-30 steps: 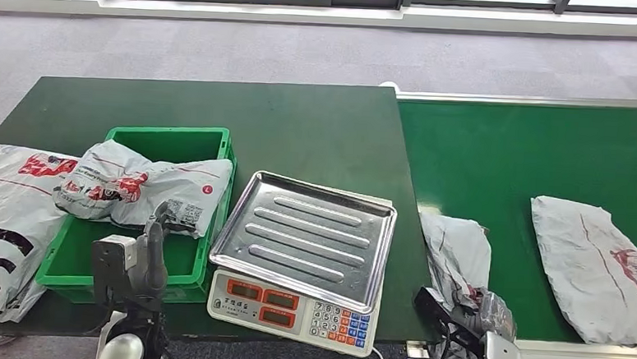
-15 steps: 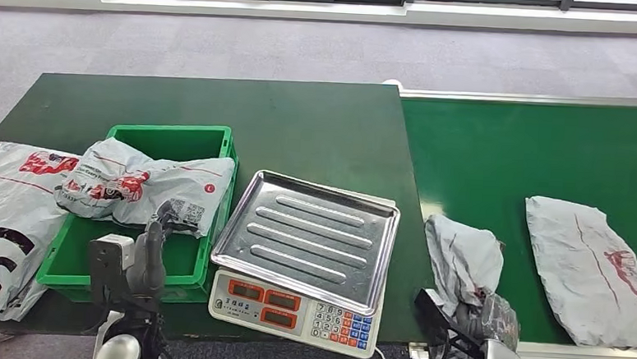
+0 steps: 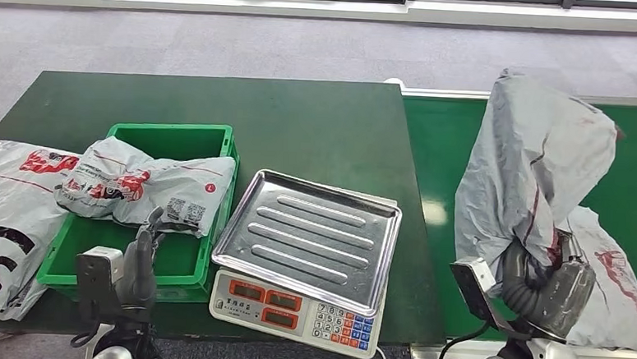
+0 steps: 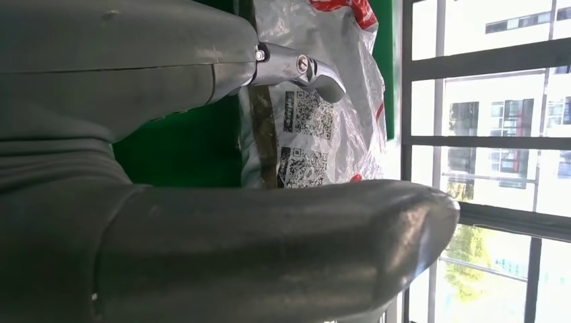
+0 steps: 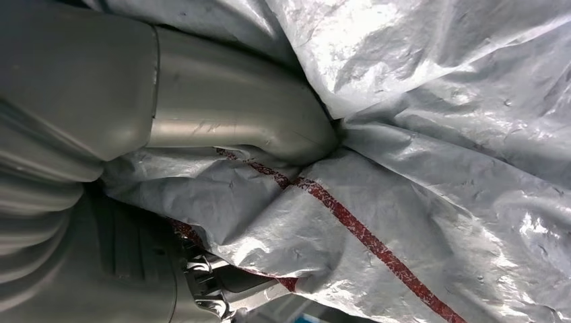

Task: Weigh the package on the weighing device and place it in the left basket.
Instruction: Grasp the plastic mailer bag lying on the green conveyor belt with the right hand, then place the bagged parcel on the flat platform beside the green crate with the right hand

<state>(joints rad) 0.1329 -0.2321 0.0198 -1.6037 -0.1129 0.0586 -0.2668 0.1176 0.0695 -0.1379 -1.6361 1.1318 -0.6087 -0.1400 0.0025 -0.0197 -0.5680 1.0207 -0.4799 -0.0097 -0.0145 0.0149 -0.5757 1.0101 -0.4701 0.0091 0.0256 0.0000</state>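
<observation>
Your right hand [image 3: 544,282] grips crumpled grey plastic mailer package [image 3: 530,170], raised above green conveyor belt [image 3: 444,153], right of steel-pan weighing scale [image 3: 308,228]. Left hand [image 3: 141,257] empty, fingers apart, at green plastic basket [image 3: 169,139].

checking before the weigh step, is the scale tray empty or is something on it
Empty. The scale tray shows bare ribbed metal; the grey package hangs from the right hand above the belt.

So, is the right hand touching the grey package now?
Touching. In the right wrist view the right hand presses its thumb into the grey package.
</observation>
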